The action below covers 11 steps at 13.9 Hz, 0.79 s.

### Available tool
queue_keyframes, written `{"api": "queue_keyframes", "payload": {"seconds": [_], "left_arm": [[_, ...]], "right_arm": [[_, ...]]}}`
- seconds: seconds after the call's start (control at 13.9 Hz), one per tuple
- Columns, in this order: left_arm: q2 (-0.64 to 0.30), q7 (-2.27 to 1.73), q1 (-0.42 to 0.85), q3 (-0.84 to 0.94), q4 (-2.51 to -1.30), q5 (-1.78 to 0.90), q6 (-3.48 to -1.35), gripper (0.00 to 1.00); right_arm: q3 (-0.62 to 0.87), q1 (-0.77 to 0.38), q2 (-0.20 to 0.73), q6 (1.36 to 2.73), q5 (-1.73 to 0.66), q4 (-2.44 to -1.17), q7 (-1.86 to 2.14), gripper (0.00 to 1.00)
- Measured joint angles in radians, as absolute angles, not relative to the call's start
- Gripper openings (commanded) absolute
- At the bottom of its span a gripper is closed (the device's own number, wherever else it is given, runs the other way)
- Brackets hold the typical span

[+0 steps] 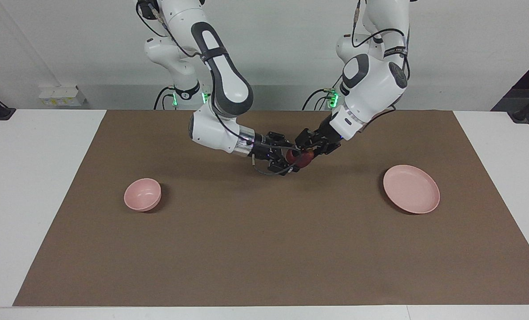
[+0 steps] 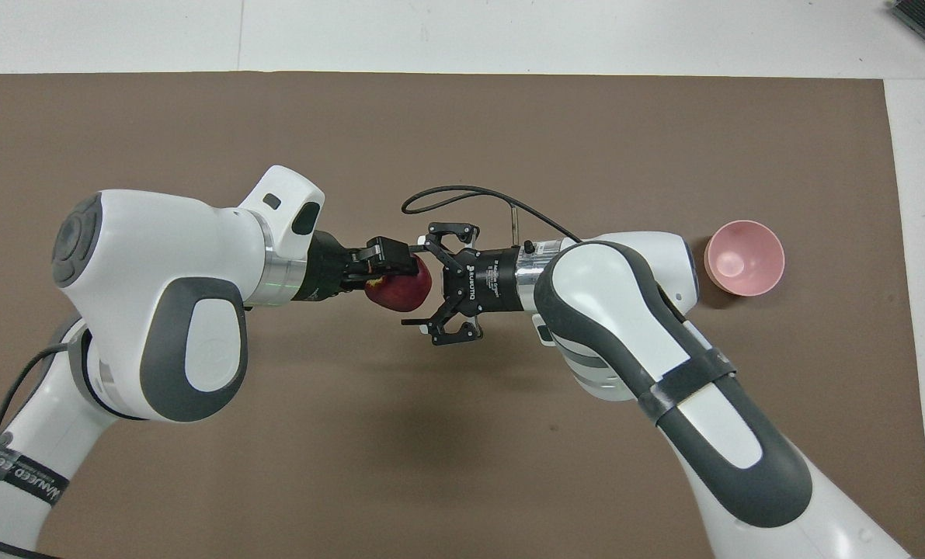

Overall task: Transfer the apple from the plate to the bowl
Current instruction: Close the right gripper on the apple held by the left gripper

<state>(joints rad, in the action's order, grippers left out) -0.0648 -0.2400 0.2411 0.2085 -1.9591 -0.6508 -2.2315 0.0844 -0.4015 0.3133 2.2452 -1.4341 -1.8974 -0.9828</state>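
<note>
left gripper [image 2: 388, 268] clamped on small dark red apple [image 2: 401, 288], partly hidden. right gripper [image 2: 423, 286] spread wide, fingers either side of apple; contact unclear.

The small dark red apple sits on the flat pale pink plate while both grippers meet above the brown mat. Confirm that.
Not right. The flat pale pink plate is bare; the small dark red apple is up in the air, gripped by the left gripper with the open right gripper around it. The facing view shows this; both grippers do meet above the brown mat.
</note>
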Motion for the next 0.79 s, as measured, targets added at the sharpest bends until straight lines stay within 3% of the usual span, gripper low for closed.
{"api": "queue_keyframes", "payload": {"seconds": [0.14, 0.22, 0.29, 0.57, 0.65, 0.72, 0.79], "left_arm": [[-0.065, -0.24, 0.241, 0.21, -1.959, -0.651, -2.231, 0.0], [-0.065, -0.241, 0.241, 0.21, -1.959, -0.651, -2.227, 0.0], [-0.065, -0.243, 0.241, 0.209, -1.959, -0.651, -2.227, 0.0], [-0.065, -0.243, 0.241, 0.209, -1.959, -0.651, -2.227, 0.0], [-0.065, -0.243, 0.241, 0.209, -1.959, -0.651, -2.227, 0.09], [-0.065, -0.243, 0.241, 0.209, -1.959, -0.651, -2.227, 0.34], [-0.065, -0.243, 0.241, 0.209, -1.959, -0.651, -2.227, 0.75]], "right_arm": [[0.084, -0.403, 0.313, 2.243, -1.439, -1.895, -0.978, 0.62], [0.084, -0.403, 0.313, 2.245, -1.442, -1.893, -0.976, 0.19], [0.083, -0.403, 0.313, 2.245, -1.443, -1.892, -0.968, 0.0], [0.083, -0.404, 0.313, 2.247, -1.444, -1.892, -0.963, 0.0], [0.083, -0.404, 0.313, 2.247, -1.444, -1.892, -0.963, 0.0], [0.083, -0.404, 0.313, 2.247, -1.444, -1.892, -0.963, 0.0], [0.083, -0.404, 0.313, 2.247, -1.444, -1.892, -0.963, 0.0]]}}
